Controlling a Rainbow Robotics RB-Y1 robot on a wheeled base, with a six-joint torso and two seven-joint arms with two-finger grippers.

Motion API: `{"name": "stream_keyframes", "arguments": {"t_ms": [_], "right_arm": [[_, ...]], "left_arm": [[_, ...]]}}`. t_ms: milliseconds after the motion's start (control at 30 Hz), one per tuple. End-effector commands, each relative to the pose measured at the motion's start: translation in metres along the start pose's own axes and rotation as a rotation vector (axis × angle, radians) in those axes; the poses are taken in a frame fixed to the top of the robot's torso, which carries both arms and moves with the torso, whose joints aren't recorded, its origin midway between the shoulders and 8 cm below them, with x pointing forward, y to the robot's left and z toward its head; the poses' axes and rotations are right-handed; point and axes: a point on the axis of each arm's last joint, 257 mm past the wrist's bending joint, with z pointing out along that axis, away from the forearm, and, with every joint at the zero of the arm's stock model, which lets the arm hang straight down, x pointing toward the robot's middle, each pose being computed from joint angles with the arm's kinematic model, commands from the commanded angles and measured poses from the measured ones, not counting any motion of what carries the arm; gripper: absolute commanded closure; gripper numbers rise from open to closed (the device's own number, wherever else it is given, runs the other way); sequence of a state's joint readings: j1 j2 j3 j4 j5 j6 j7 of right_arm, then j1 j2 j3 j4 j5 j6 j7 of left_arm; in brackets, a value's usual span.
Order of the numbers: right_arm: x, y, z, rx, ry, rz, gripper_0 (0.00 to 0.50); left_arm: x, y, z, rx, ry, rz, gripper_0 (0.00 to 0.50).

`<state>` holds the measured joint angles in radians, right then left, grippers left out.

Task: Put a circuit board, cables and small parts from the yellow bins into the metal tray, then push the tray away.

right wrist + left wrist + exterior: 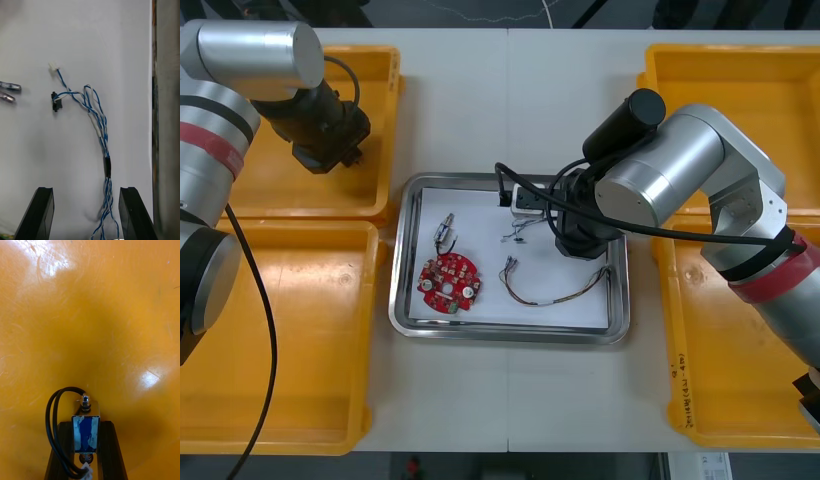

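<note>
The metal tray (405, 262) is already holding the circuit board (448, 282) and the blue and white cable (98, 127), the right gripper (85, 195) is hovering open astride that cable, and the left gripper (85, 425) is clutching a small metal part (85, 435) over a yellow bin (300, 195).

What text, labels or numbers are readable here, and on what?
Nothing reads clearly.
Dark marking on the inner rim of the near right yellow bin: too small to read.
Red circuit board in the metal tray: print too small to read.
Small metal part shut in the left end effector, over the far left yellow bin: blue and white face, no lettering.
Blue and white cable between the fingers of the open right end effector: no tag.
</note>
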<state>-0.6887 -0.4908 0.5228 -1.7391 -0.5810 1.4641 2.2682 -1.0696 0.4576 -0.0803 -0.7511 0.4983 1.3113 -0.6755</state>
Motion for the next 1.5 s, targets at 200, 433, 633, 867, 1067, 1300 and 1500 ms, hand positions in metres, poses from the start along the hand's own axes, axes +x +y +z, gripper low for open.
{"name": "stream_keyframes", "arguments": {"t_ms": [200,433,633,867,1067,1300,1500], "right_arm": [[-0.026,-0.018,-0.065,0.028,-0.025,0.021,0.000],[0.001,-0.025,-0.106,0.028,0.033,0.130,0.000],[0.018,-0.055,-0.139,0.125,-0.028,0.322,0.000],[0.074,-0.054,-0.160,0.205,-0.011,0.560,0.000],[0.130,-0.046,-0.167,0.240,0.030,0.814,0.000],[0.180,-0.039,-0.176,0.273,0.050,1.054,0.000],[0.230,-0.034,-0.193,0.329,0.087,1.189,0.000]], "left_arm": [[-0.014,-0.044,-0.042,0.093,-0.021,-0.030,0.500],[-0.015,-0.040,-0.077,0.064,-0.006,-0.002,0.500],[-0.008,-0.041,-0.105,0.048,0.003,0.049,0.500],[0.018,-0.054,-0.133,0.035,-0.002,0.168,0.500],[0.053,-0.066,-0.149,0.034,0.019,0.286,0.500],[0.099,-0.073,-0.153,0.017,0.047,0.434,0.500],[0.145,-0.076,-0.140,0.026,0.060,0.576,0.499]]}}
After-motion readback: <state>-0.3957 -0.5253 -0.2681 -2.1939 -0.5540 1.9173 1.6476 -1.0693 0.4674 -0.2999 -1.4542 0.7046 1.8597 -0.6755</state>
